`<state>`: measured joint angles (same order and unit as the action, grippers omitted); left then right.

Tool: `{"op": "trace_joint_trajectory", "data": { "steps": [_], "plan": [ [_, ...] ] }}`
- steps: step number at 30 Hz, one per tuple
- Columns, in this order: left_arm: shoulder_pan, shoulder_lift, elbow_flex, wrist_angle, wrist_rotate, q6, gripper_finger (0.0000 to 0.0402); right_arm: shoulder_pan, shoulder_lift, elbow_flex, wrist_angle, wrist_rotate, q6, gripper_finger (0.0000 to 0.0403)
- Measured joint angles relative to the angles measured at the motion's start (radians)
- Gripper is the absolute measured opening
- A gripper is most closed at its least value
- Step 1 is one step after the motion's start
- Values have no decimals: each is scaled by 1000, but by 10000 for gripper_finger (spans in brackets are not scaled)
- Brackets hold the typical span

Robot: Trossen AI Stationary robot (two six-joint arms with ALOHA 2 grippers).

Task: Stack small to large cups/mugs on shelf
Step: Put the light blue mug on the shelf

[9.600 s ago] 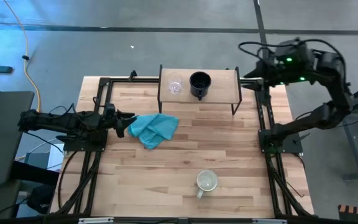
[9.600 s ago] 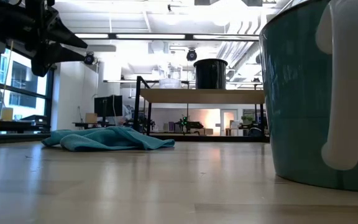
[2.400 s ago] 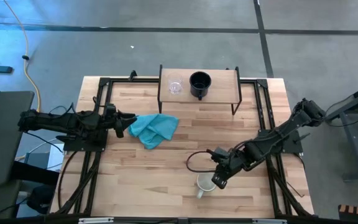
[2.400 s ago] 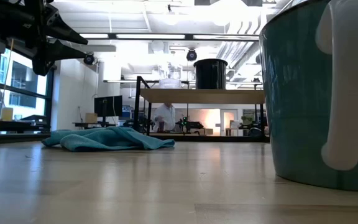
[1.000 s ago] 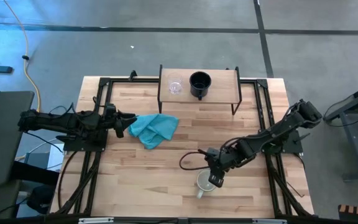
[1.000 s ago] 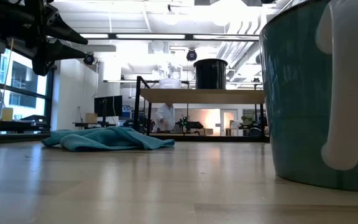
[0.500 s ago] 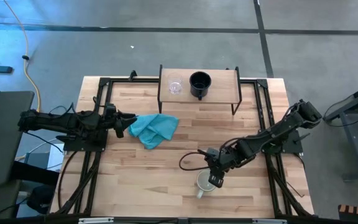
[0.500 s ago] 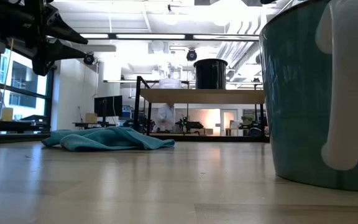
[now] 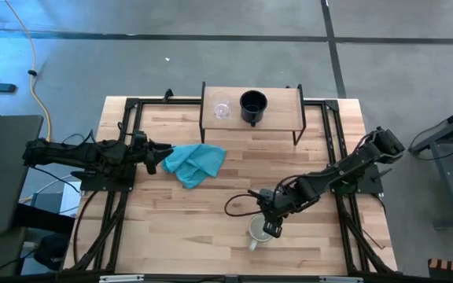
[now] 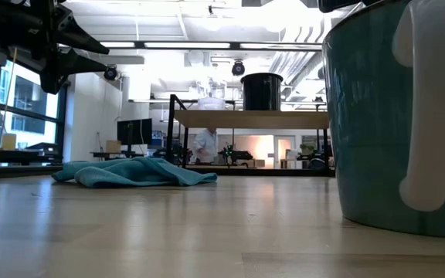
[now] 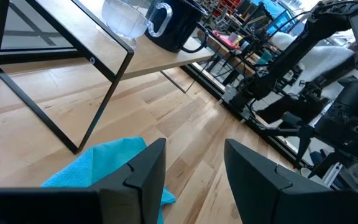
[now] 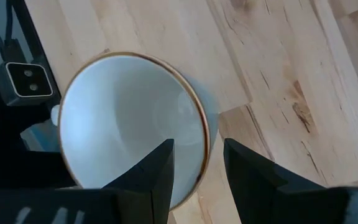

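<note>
The right gripper [image 9: 269, 228] hangs directly over the pale mug [image 9: 259, 230], near the table's [image 9: 211, 236] front edge. Its fingers stand apart and hold nothing. In the right wrist view the two fingers [image 12: 160, 171] straddle the mug's rim [image 12: 194, 112], one over the hollow, one outside the wall; contact cannot be told. The mug stands upright, mouth up. Its handle [image 9: 252, 243] points toward the near edge, away from the arm.

The relation that governs the next move: the mug lies straight below the gripper, and the wall sits between the fingers. A short descent and a close would likely take it by the rim.

The shelf [image 9: 285, 101] stands at the far edge, well apart from the mug. On it are the glass cup [image 9: 222, 108] to the left and the black mug [image 9: 252, 104] beside it, with free board to their right.

The left gripper [image 9: 157, 152] waits at the left side, fingers apart and empty, its tips by the blue cloth [image 9: 195, 163]. The right arm is plainly the nearer.
</note>
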<state>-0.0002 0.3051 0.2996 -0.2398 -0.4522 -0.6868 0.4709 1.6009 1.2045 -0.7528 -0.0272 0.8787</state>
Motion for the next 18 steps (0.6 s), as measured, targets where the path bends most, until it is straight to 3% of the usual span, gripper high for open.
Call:
{"op": "trace_joint_trajectory", "data": {
  "steps": [18],
  "plan": [
    [0,0,0,4,0,-1,152,-8,10,-5,-2,0,-24,129]
  ]
}}
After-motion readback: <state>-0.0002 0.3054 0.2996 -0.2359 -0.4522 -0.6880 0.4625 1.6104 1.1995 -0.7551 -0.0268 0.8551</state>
